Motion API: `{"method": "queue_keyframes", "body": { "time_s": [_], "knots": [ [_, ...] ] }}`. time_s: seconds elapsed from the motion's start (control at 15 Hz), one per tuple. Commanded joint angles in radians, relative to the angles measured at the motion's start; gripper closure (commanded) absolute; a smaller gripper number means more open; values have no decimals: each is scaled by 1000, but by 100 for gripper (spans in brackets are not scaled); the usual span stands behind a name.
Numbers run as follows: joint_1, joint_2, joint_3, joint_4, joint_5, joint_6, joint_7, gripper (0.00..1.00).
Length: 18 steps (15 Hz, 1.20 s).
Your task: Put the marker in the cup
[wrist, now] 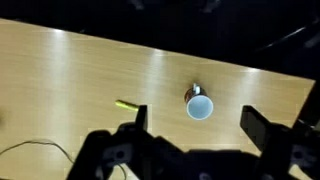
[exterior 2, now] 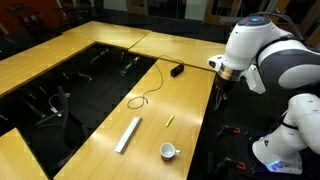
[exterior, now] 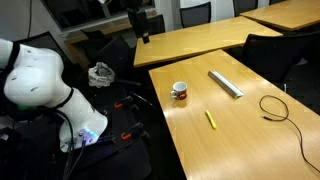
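Cup and marker lying apart on the bench

The cup [exterior: 179,91] is small, round and white with dark red marks on its side. It stands upright and mouth up on the wooden bench [exterior: 250,140], just right of centre in an exterior view and low centre in the other [exterior 2: 169,151]. The marker [exterior: 211,119] is a short, thin yellow stick lying flat, down and right of the cup and not touching it. In the wrist view the cup [wrist: 200,106] sits right of centre and the marker [wrist: 126,105] lies to its left.
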Motion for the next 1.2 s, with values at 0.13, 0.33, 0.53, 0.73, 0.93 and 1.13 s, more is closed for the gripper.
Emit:
{"method": "queue_keyframes", "body": {
  "time_s": [0.13, 0.33, 0.53, 0.73, 0.93, 1.13],
  "knots": [
    [8, 0, -6, 2, -4, -3, 4, 0],
    [8, 0, -6, 2, -4, -3, 4, 0],
    [8, 0, -6, 2, -4, -3, 4, 0],
    [8, 0, -6, 2, -4, -3, 4, 0],
    [13, 30, -18, 15, -3, -8, -27, 0],
    [40, 128, -88, 28, -3, 53, -246, 0]
  ]
}}
